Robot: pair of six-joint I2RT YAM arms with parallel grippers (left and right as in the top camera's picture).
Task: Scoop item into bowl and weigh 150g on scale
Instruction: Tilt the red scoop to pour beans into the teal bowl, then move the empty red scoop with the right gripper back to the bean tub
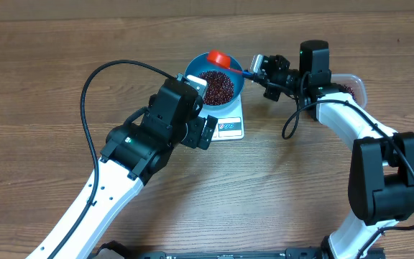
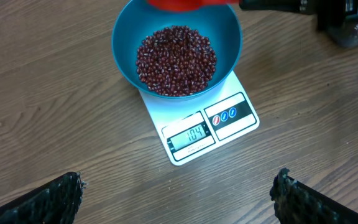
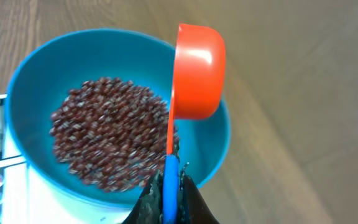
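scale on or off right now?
On. The scale has its display lit with digits, reading about 104, with the bowl of beans on it.

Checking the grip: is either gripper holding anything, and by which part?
Right gripper is shut on the orange-red plastic scoop, by the end of its blue handle. Left gripper is open, empty.
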